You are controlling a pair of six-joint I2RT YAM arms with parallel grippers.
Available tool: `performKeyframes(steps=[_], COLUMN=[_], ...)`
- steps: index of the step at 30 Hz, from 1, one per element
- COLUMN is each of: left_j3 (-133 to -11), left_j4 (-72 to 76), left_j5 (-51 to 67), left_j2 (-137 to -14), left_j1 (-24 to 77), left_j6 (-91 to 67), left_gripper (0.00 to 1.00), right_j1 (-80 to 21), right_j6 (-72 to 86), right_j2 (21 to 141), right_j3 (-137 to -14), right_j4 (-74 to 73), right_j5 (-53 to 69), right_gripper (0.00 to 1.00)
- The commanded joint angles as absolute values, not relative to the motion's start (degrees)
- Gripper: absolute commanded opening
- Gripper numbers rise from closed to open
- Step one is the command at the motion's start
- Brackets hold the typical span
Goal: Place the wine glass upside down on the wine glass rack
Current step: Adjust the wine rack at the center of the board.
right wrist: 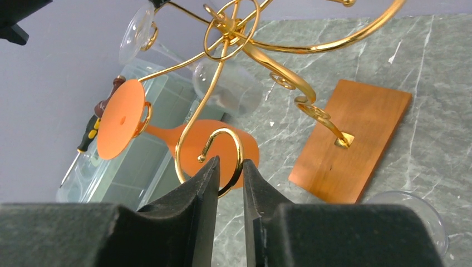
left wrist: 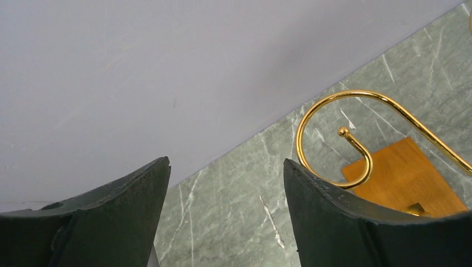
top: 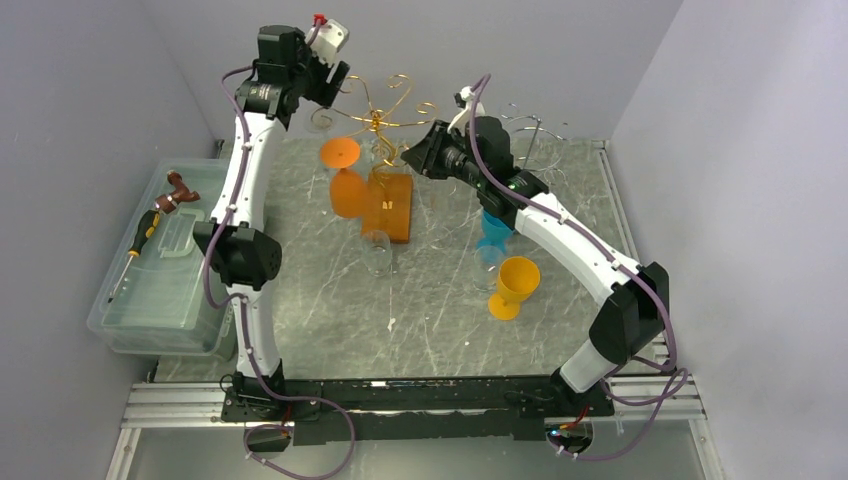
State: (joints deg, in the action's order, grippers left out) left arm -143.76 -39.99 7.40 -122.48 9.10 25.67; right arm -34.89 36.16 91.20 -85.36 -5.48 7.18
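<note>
Six wine glasses could be counted with certainty. Two hung upside down on the single gold wire rack (top: 377, 122). One was an orange wine glass (right wrist: 119, 119), its stem passing through a curl on the rack's left side with the foot uppermost. The other was a clear wine glass (right wrist: 231, 89), hung the same way from a higher curl close to the left claw (left wrist: 226, 161).

The other four were on the counter (top: 430, 320):
- One loose clear glass (top: 378, 252) was just beside the near end of the rack's wooden base (top: 392, 205).
- One blue glass (top: 490, 240) was partly hidden under the right arm.
- One yellow glass (top: 517, 280) stood near the blue one, on the side toward the arm bases.
- One more clear glass stood between the blue and yellow ones.

Two claws were inspected. The left claw was raised at the rack's upper left. Its fingers were spread wide with nothing between them, and one gold curl of the rack lay just beside one finger. The right claw (right wrist: 229, 161) was at the rack's right side, its fingers drawn nearly together with only a narrow slit left. The lower bend of one gold hook sat at that slit. Whether the fingers were pinching the wire or merely standing against it could not be determined.

One plastic bin (top: 150, 300) stood at the left edge of the counter. It held one screwdriver (top: 140, 245) and one brown item that could not be identified.
</note>
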Motion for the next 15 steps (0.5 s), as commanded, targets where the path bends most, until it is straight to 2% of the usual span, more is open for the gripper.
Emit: performKeyframes(steps=[1,6,12,15], left_j3=[-141.1,-137.4,-135.1,-133.2], left_j4=[-37.9,-37.3,-38.2,-37.2], left_j5=[9.1,7.3,4.9,4.6], left_j2=[-116.8,-113.1,-111.1,-110.7], left_j1=[11.9,11.7,11.8,11.7], left_j6=[26.2,27.4,28.2,28.7], left_gripper=[0.84,0.91,0.99,1.00], right_j1=[-34.2,-32.8,-31.5,-31.3], right_j6=[34.1,32.9,32.2,32.4], right_j2=[90.9,89.3,89.5,90.2], right_j3=[-83.7,-83.9,-85.6,-86.0], right_j4=[-9.9,-10.6,-11.4,-11.1], right_j5=[10.7,11.0,11.6,12.1], right_gripper=[0.28,0.37,0.39,0.39])
